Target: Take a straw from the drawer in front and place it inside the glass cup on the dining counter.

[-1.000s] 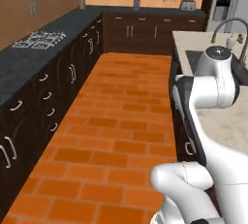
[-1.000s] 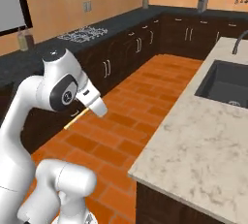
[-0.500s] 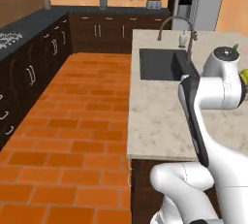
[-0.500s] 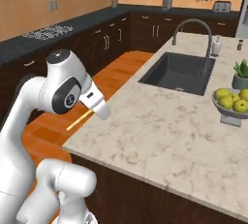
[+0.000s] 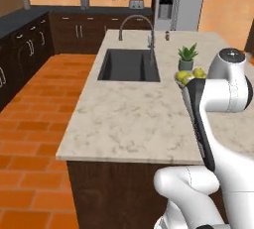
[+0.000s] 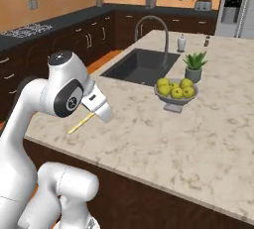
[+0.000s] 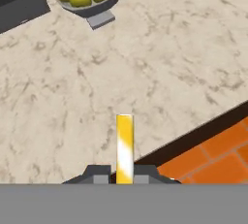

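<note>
Straw (image 7: pixel 124 148) is gripped between the two closed fingertips of the gripper (image 7: pixel 124 175), which is shut tight on it. In the hand view the yellow stick rises straight up from between the tips, over the beige counter (image 7: pixel 160 72) near its edge. Below that edge a dark cabinet front and the orange brick floor (image 7: pixel 218 155) are visible.

In the right base view the straw (image 6: pixel 81 123) sticks out down and to the left from under the gripper (image 6: pixel 101 114), above the near part of the counter (image 6: pixel 163 139).

On the counter stands a grey bowl (image 6: pixel 175 97) full of yellow-green fruit, and just behind it a small potted plant (image 6: pixel 194 66). The dark sink (image 6: pixel 141 65) with its curved tap (image 6: pixel 151 27) lies to the left of the bowl. A small white bottle (image 6: pixel 182 42) stands beside the tap. I cannot make out a glass cup with certainty.
</note>
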Motion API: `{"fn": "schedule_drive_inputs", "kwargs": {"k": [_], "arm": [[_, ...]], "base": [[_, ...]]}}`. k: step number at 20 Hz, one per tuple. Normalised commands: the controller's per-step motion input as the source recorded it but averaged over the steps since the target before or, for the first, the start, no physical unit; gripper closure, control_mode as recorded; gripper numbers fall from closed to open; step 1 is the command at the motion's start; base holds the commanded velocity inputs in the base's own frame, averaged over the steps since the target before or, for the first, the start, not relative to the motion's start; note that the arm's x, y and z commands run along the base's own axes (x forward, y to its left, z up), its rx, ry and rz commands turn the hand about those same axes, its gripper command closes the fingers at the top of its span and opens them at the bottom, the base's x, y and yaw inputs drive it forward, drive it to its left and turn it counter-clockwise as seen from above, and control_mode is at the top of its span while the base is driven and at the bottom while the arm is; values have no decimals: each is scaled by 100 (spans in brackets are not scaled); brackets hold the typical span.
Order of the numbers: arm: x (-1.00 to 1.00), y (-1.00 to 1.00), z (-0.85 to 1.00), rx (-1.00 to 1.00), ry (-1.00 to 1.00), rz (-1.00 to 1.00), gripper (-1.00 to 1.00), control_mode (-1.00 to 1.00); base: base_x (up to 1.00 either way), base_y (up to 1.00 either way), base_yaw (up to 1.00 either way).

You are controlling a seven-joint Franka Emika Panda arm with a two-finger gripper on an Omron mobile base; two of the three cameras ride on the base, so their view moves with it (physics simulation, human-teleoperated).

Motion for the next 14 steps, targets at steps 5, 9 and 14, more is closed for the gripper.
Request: {"fn": "schedule_drive_inputs", "kwargs": {"k": [5,9,14], "arm": [[0,0,0,0,0,0,100,100],[0,0,0,0,0,0,100,100],[0,0,0,0,0,0,100,100]], "base": [[-20,-100,-3],[-18,-100,-2],[-16,-100,-6]]}}
